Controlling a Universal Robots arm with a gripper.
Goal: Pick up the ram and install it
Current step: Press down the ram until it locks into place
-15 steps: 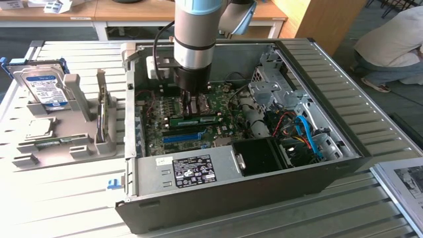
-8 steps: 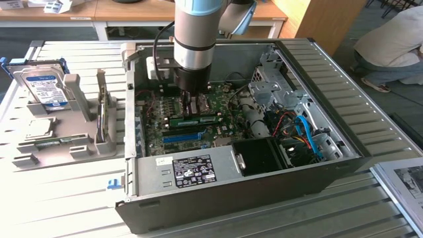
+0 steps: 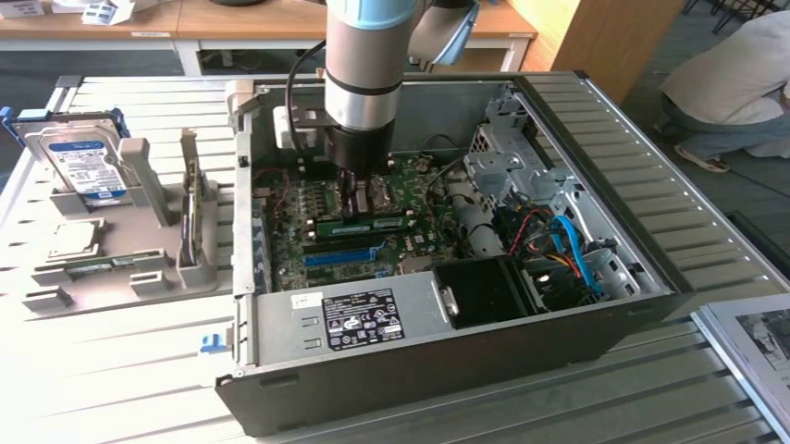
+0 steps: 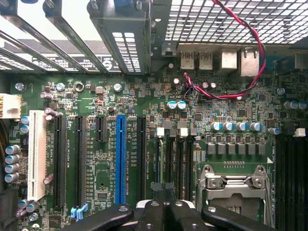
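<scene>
One arm (image 3: 364,65) reaches straight down into the open computer case (image 3: 494,361) on the bench (image 3: 124,370), and its jaws are closed, poised low over the motherboard (image 4: 96,96). The ram (image 3: 364,225) lies along the board inside the case, just on the near side of the jaws and far of the blue slot (image 4: 120,159). I cannot tell whether the jaws touch it or whether it sits fully home.

Judged from this, the step in hand is seating the stick. Doing it well would mean keeping it upright and square to its slot, pressing straight down rather than at a lean, and spreading the push evenly so that neither end rides high. The jaws should also stay off the processor socket (image 4: 236,187) beside the slots.

Counted from largest to smallest:
- one bench
- one case
- one arm
- one person (image 3: 741,83), crouched far off at the exterior view's right
- one grey holder (image 3: 124,277), on the bench at the exterior view's left of the case
- one hard drive (image 3: 84,166), standing in the holder
- one expansion card (image 3: 189,217), upright at the holder's edge nearest the case
- two ram sticks, one in the case and one in the holder
- one white slot (image 4: 36,159)
- one blue slot
</scene>
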